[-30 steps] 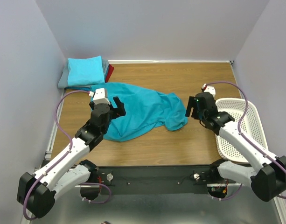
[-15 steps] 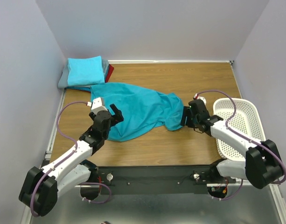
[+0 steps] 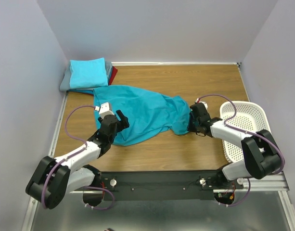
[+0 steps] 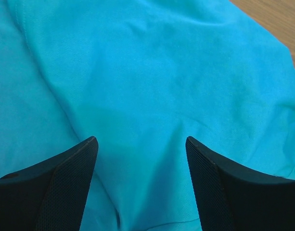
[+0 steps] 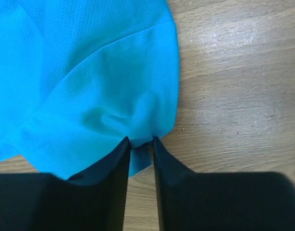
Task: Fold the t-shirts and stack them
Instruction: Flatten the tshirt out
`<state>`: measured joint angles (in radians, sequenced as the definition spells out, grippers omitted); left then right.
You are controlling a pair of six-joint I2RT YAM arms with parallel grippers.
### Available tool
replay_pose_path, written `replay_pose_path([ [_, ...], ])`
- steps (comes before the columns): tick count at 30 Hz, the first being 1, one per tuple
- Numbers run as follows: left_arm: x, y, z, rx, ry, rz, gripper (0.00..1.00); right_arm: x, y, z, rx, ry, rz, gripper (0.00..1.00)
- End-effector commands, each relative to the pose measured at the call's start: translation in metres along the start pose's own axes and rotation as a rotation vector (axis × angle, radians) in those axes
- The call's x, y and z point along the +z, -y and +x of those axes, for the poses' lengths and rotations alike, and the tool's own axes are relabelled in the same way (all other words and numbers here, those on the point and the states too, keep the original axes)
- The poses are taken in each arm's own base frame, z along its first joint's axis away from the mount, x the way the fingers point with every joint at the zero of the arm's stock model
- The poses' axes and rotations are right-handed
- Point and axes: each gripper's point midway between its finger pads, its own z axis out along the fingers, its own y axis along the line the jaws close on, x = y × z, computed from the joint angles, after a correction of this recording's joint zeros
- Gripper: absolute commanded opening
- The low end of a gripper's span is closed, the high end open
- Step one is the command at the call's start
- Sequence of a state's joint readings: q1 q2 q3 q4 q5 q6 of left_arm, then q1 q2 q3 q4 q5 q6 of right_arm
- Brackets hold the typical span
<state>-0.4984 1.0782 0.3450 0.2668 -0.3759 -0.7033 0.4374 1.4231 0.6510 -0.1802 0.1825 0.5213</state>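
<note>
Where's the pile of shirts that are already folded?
Seen from above, the folded pile sits in the far left corner of the table, just beyond the crumpled teal shirt.

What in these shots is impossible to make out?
Top view: shirts under the folded stack, covered by its turquoise top layer.
Top view: basket floor, partly behind the right arm.
Left wrist view: teal t-shirt outline, cut off by frame edges.

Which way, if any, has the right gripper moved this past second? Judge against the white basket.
Yes. The right gripper moved left and toward the table's near edge, away from the white basket, onto the teal t-shirt's edge.
</note>
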Motion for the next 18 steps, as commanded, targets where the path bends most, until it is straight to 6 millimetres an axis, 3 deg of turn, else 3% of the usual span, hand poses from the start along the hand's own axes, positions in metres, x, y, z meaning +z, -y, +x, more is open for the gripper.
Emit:
replay_pose_path([
  [1, 0.010, 0.018, 0.001, -0.029, -0.005, 0.077, 0.74, -0.001, -0.008, -0.013, 0.013, 0.036, -0.031, 0.26],
  [5, 0.021, 0.028, 0.013, -0.012, -0.054, 0.116, 0.61, -0.014, -0.012, -0.029, 0.006, 0.081, -0.045, 0.21],
  [10, 0.033, 0.028, 0.028, 0.018, -0.102, 0.118, 0.34, -0.039, -0.004, -0.054, 0.000, 0.143, 0.011, 0.21],
  [12, 0.036, 0.028, 0.026, 0.024, -0.100, 0.122, 0.06, -0.050, 0.002, -0.064, -0.006, 0.169, 0.046, 0.21],
  [13, 0.037, 0.028, 0.023, 0.029, -0.095, 0.122, 0.00, -0.055, 0.003, -0.068, -0.004, 0.180, 0.053, 0.21],
  [16, 0.034, 0.027, -0.003, 0.021, -0.045, 0.116, 0.00, -0.073, 0.009, -0.080, -0.003, 0.221, 0.083, 0.21],
  [18, 0.025, 0.028, -0.032, 0.007, 0.024, 0.110, 0.00, -0.086, 0.013, -0.091, 0.003, 0.252, 0.107, 0.21],
])
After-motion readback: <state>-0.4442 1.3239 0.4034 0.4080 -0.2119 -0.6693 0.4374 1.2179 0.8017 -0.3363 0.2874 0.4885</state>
